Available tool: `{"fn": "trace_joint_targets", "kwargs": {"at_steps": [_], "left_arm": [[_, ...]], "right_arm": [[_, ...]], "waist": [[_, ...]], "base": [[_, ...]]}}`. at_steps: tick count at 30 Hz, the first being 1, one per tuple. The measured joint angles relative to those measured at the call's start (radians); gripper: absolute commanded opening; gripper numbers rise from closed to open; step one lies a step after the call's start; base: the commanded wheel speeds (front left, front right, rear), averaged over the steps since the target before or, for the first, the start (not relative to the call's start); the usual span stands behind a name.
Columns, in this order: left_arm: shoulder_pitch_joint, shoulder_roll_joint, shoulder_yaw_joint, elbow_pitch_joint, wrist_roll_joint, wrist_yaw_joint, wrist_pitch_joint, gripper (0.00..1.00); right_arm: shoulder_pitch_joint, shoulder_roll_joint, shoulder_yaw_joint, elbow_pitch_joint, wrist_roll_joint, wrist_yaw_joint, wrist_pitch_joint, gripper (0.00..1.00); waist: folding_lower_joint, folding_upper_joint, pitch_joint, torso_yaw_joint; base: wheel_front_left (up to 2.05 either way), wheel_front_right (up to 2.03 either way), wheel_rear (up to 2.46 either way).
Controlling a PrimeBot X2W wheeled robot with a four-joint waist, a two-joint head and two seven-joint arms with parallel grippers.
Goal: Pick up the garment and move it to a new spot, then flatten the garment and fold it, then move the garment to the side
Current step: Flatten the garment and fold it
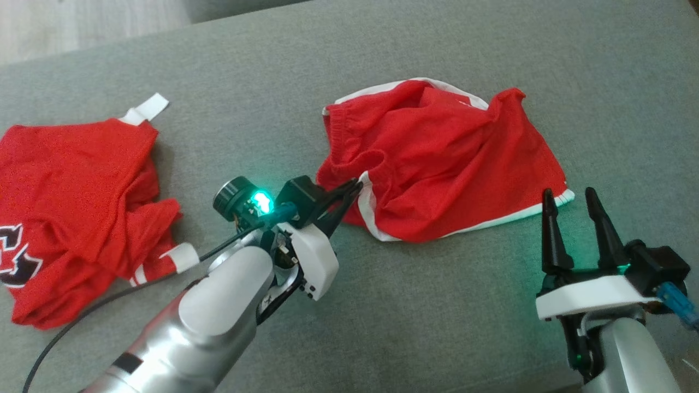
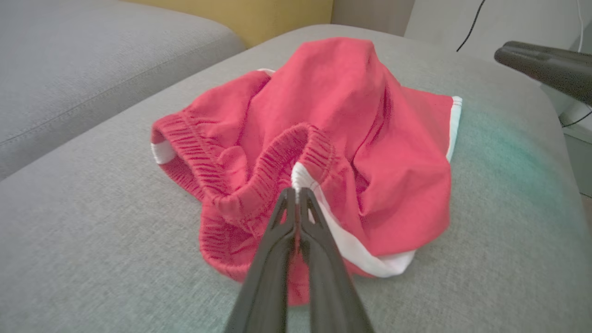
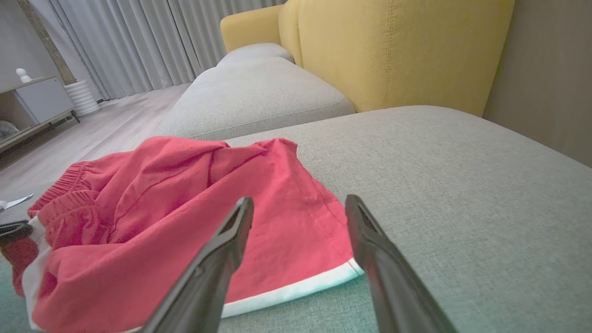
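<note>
At frame centre, crumpled red cotton shorts with white trim [image 1: 437,158] lie on a grey sofa cushion [image 1: 437,316]. The left hand [image 1: 352,191] is clamped on their lower-left edge; the right hand [image 1: 570,210] is spread apart. The step seems to be the pick-up; next it needs a lift.

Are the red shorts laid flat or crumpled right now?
Crumpled: the red shorts lie heaped in folds on the grey cushion, with the waistband doubled over.
</note>
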Motion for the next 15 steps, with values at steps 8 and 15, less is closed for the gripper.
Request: {"fn": "trace_joint_targets", "kwargs": {"at_steps": [8,15], "left_arm": [[0.040,0.016,0.031,-0.036,-0.016,0.061,-0.068,0.00],[0.115,0.024,0.046,-0.103,-0.030,0.114,-0.112,0.00]], "right_arm": [[0.003,0.000,-0.054,0.043,-0.022,0.000,0.000,1.00],[0.002,0.001,-0.183,0.194,-0.074,0.000,0.026,1.00]], "waist": [[-0.0001,0.0000,-0.033,0.030],[-0.0001,0.0000,-0.053,0.067]], "base": [[0.00,0.00,0.00],[0.00,0.00,0.00]]}}
